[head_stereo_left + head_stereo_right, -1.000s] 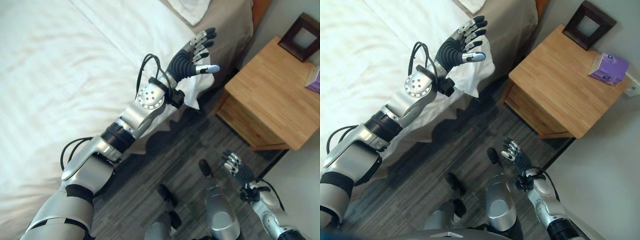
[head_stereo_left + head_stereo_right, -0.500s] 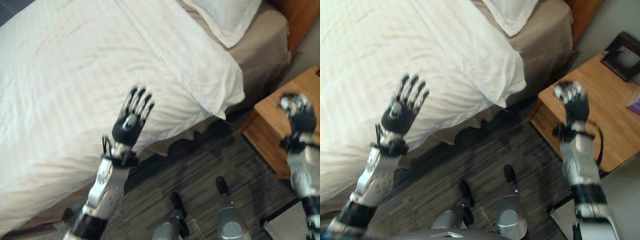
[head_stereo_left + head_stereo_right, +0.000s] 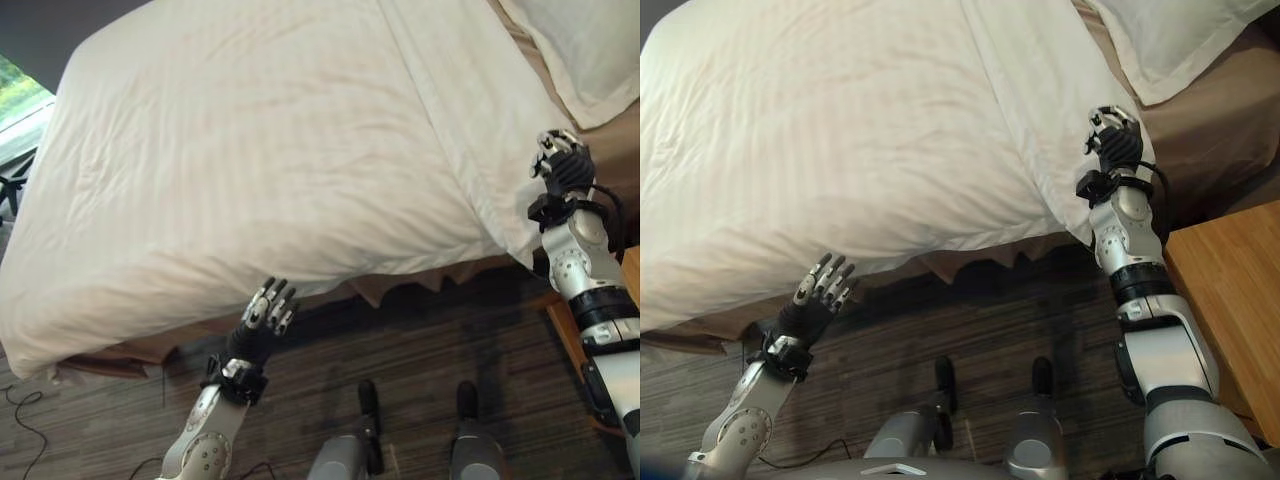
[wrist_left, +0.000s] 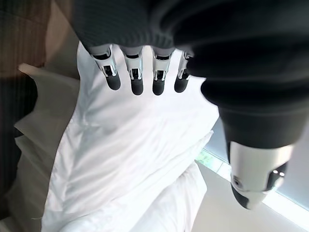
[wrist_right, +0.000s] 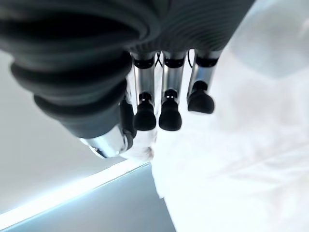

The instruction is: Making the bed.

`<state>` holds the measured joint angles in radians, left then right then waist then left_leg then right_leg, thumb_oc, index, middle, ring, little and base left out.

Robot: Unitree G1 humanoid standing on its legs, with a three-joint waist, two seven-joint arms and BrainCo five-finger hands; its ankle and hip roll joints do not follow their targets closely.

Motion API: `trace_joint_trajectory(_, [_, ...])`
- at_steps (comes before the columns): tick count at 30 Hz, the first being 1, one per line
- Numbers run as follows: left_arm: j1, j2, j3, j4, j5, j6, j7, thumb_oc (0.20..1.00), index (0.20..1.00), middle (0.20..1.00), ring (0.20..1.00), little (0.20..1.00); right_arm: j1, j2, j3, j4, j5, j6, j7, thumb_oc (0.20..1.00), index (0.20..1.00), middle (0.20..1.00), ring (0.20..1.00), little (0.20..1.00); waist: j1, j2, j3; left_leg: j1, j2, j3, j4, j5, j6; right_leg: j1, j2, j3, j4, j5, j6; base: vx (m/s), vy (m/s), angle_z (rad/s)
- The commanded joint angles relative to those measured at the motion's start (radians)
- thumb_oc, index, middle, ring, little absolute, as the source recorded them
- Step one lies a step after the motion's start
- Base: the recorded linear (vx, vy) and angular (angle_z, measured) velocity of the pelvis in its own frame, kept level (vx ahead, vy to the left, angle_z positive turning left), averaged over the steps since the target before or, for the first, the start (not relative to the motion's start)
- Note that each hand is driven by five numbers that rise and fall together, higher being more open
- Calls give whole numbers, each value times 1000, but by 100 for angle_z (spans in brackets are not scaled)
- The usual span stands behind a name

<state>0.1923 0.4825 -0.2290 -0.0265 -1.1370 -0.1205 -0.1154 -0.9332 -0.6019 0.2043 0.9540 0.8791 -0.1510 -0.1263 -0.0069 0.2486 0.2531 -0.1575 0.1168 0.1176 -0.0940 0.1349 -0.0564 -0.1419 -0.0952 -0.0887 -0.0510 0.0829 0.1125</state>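
Two hands: both raised at the bed's near side, left empty, right up by the duvet's edge, holding it or not unclear.
Left hand (image 3: 262, 322): yr left hangs over the dark wood-grain floor (image 3: 420, 330), just below the duvet's hanging edge, apart from it; fingers (image 4: 135, 77) straight & spread, thumb out to the side.
Right hand (image 3: 1112, 142): up by the duvet's folded-back corner (image 3: 1080, 215), near the nightstand; fingers (image 5: 170, 113) bent in toward the thumb. Touching or gripping the cloth or not: can't tell.
Duvet (image 3: 270, 150): white, spread over most of the bed, lightly rumpled, top edge turned back.
Pillow (image 3: 1180, 35): white, at the head end, on the tan sheet (image 3: 1220, 110).
Nightstand (image 3: 1230, 290): light wood, beside the bed, right of yr right arm.
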Motion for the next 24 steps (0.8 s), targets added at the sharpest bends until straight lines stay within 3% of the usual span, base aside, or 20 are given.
trace_joint_trajectory(1, [-82, 20, 6, -27, -32, -37, -29, 1000, 1000, 1000, 1000, 1000, -183, -48, 58, 71, 62, -3, 40, 200, 200, 200, 200, 200, 28, -47, -6, 82, -19, -10, 7, -50, -76, -22, 3, 47, -36, -18, -15, -33, -37, 0])
trace_joint_trajectory(7, [-106, 4, -29, -20, -25, -43, -29, 1000, 1000, 1000, 1000, 1000, -264, -103, 12, 307, 145, 54, 79, 200, 200, 200, 200, 200, 76, 0, 6, 28, -31, -32, 7, -16, -87, -69, -11, 36, -35, -16, -8, -27, -13, 6])
trace_joint_trajectory(12, [-105, -17, -43, -3, 1, -26, -48, 1000, 1000, 1000, 1000, 1000, -229, -112, 7, 366, 129, 104, 124, 200, 200, 200, 200, 200, 83, 29, 19, 6, -36, -39, 7, -8, -88, -93, -12, 39, -33, -16, -8, -2, -5, 2])
trace_joint_trajectory(20, [-138, -108, -87, 26, 23, -20, -42, 1000, 1000, 1000, 1000, 1000, 100, 104, -203, 393, 291, 82, 138, 200, 200, 200, 200, 200, 43, 74, 62, -2, -44, -29, 7, -13, -81, -120, -19, 60, -5, -31, -11, 26, 17, -5])
trace_joint_trajectory(24, [-122, -141, -48, 36, 28, -14, -68, 1000, 1000, 1000, 1000, 1000, 355, 171, -256, 463, 169, 119, 159, 200, 200, 200, 200, 200, 4, 70, 75, 10, -45, -28, 7, -29, -75, -106, -18, 55, -6, -40, -13, 30, 3, 0])
